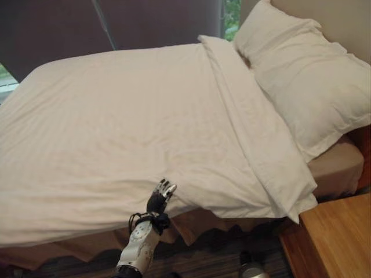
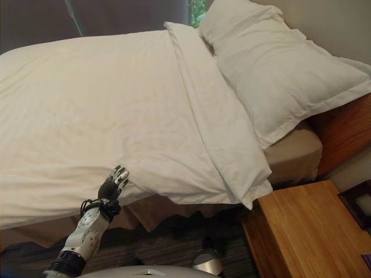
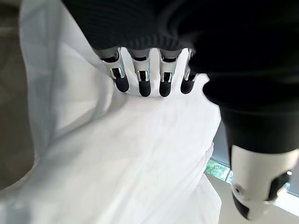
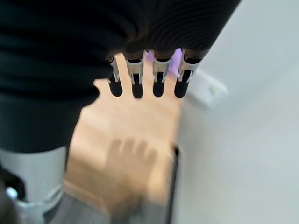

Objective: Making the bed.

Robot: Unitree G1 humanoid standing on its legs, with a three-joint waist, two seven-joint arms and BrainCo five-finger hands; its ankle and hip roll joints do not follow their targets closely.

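A white duvet [image 1: 127, 127] lies spread over the bed, its top edge folded back in a band [image 1: 255, 133] below a large white pillow [image 1: 307, 87] at the head. My left hand [image 1: 161, 194] is raised at the duvet's near hanging edge, open, fingers straight and pointing up against the cloth. In the left wrist view its fingers [image 3: 142, 79] hover just over the white duvet [image 3: 140, 154], holding nothing. My right hand [image 4: 137, 79] is open with straight fingers above a wooden nightstand top [image 4: 135, 121], casting its shadow there.
A tan fitted sheet [image 1: 333, 165] shows under the pillow, and a tan bed skirt [image 1: 191, 223] hangs below the duvet. The wooden nightstand [image 2: 301, 231] stands at the lower right beside the wooden headboard [image 2: 342, 133]. Dark curtains [image 1: 116, 23] hang behind the bed.
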